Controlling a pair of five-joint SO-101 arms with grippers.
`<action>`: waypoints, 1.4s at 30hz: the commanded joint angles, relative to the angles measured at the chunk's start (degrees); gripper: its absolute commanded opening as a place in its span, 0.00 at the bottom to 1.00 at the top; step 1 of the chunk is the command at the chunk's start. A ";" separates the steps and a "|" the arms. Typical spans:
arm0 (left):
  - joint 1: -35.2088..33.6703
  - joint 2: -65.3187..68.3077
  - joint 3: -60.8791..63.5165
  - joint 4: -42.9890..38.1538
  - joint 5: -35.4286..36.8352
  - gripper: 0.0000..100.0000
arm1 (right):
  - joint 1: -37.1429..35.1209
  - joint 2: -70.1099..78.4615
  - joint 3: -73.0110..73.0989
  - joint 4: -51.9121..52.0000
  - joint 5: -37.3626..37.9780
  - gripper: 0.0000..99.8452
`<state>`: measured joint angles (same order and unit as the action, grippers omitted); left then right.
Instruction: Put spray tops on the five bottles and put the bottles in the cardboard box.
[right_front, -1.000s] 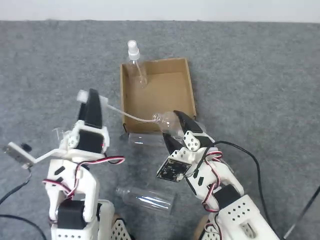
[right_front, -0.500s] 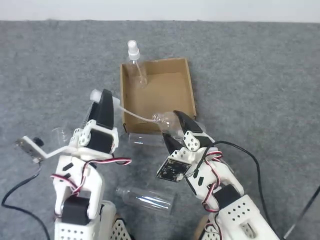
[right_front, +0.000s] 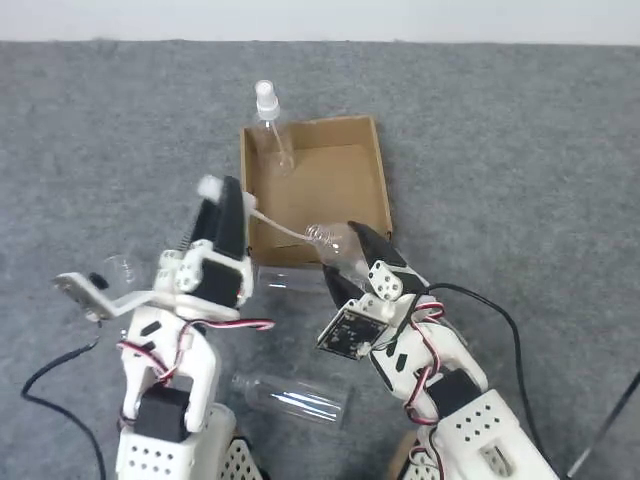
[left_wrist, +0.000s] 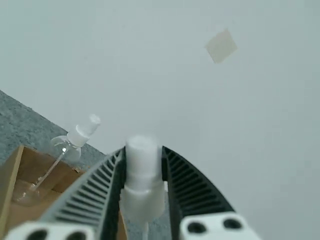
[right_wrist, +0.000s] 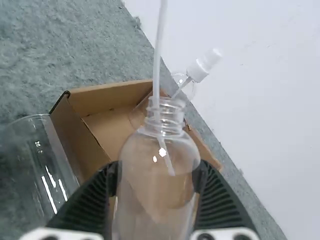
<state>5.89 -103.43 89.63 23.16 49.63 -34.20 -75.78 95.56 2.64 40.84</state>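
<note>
Bottle (right_wrist: 157, 170): clamped between the right gripper's (right_front: 345, 265) fingers, just in front of the box (right_front: 378, 170).
Spray top (left_wrist: 143, 172): pinched in the left gripper (right_front: 222, 200). Over the last second it swung closer, feeding its tube (right_wrist: 159, 60) further through the bottle's neck.
Meaning: the top looked nearly ready to seat.
Finished bottle (right_front: 272, 130): stood in the box.

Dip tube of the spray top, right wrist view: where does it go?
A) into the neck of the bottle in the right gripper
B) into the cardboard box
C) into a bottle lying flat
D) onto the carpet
A: the dip tube runs down through the open neck of the bottle clamped in the right gripper.
</note>
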 joint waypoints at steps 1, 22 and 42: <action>3.78 -0.97 0.48 -1.93 -3.87 0.01 | -0.66 -1.45 1.23 -0.31 -0.70 0.02; 11.16 -0.88 3.91 -1.85 -12.13 0.01 | -2.68 -1.45 1.32 -0.22 -0.70 0.02; 14.15 -0.97 6.64 -1.67 -20.40 0.02 | -2.59 -1.45 1.32 -0.31 -0.79 0.02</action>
<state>19.69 -103.43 96.75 23.08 29.93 -36.48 -75.78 95.56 2.64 40.66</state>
